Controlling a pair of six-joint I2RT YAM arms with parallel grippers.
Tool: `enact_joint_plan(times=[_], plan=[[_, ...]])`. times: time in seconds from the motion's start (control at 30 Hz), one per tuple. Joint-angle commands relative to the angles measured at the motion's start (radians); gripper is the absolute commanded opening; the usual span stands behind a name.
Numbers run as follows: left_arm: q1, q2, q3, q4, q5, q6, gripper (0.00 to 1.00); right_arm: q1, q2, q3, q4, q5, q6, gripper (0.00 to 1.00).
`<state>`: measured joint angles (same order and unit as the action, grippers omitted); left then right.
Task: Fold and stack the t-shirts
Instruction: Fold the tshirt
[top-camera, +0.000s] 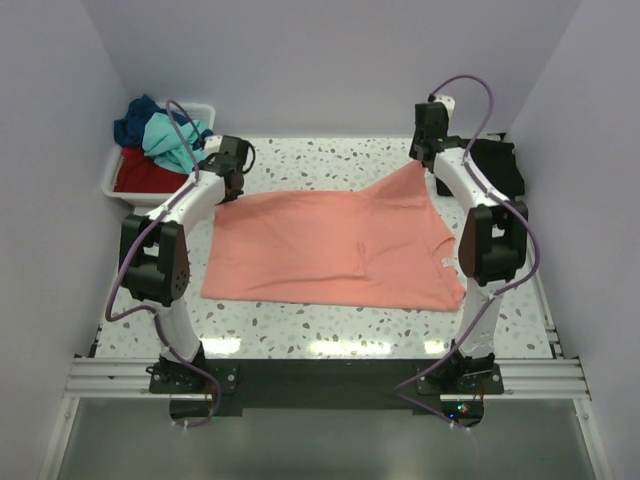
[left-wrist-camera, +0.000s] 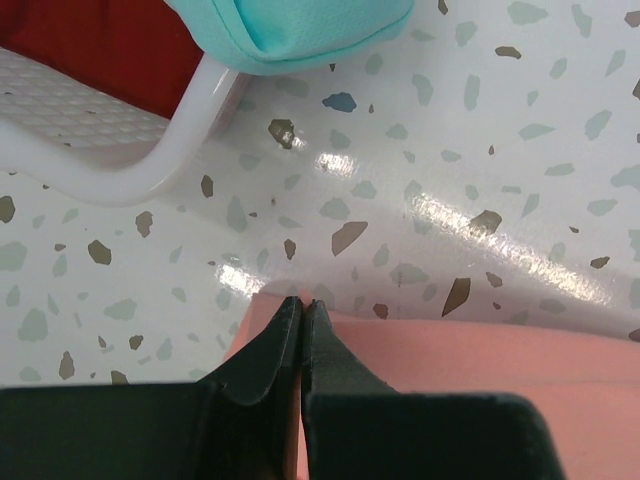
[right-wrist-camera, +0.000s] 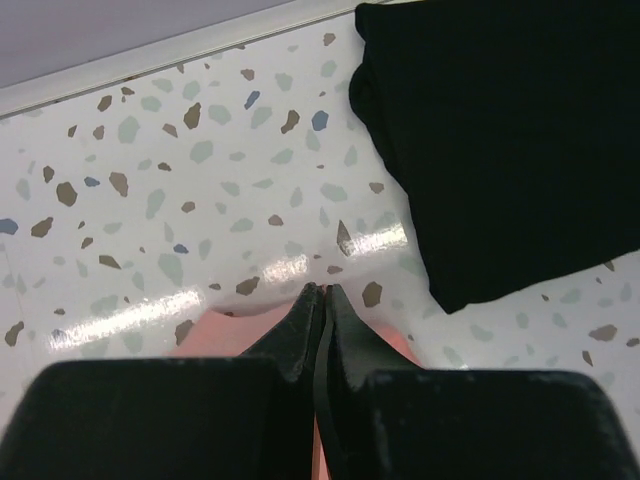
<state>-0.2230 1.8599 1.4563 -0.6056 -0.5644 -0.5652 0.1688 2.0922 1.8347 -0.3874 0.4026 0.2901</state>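
Observation:
A salmon-pink t-shirt (top-camera: 330, 250) lies spread on the speckled table. My left gripper (top-camera: 232, 185) is shut on its far left corner (left-wrist-camera: 420, 360). My right gripper (top-camera: 425, 158) is shut on its far right corner (right-wrist-camera: 230, 325) and holds that corner lifted, so the cloth rises in a peak. A black t-shirt (top-camera: 497, 165) lies folded at the far right and shows in the right wrist view (right-wrist-camera: 500, 140). Teal (top-camera: 175, 140), navy blue (top-camera: 135, 118) and red (top-camera: 140, 172) t-shirts are heaped in the white bin.
The white plastic bin (top-camera: 112, 180) stands at the far left corner, its rim close to my left gripper (left-wrist-camera: 150, 170). Purple cables loop off both arms. Walls enclose the table on three sides.

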Motion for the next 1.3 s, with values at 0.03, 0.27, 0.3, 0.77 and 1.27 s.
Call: enact_joint_plan(times=[0.03, 0.27, 0.3, 0.77, 1.27], plan=[[0.007, -0.018, 0.053, 0.043, -0.068, -0.015, 0.0, -0.006, -0.15, -0.123, 0.012, 0.036, -0.006, 0.0], [0.014, -0.013, 0.067, 0.015, -0.094, -0.024, 0.01, -0.006, -0.279, -0.273, -0.024, 0.056, 0.02, 0.0], [0.014, -0.013, 0.065, 0.001, -0.104, -0.027, 0.01, -0.008, -0.29, -0.287, -0.037, 0.062, 0.026, 0.0], [0.053, 0.016, -0.005, -0.016, -0.078, -0.068, 0.01, -0.006, -0.526, -0.523, -0.126, 0.077, 0.106, 0.0], [0.057, 0.022, -0.019, 0.018, 0.012, -0.056, 0.01, -0.008, -0.669, -0.634, -0.235, 0.197, 0.169, 0.0]])
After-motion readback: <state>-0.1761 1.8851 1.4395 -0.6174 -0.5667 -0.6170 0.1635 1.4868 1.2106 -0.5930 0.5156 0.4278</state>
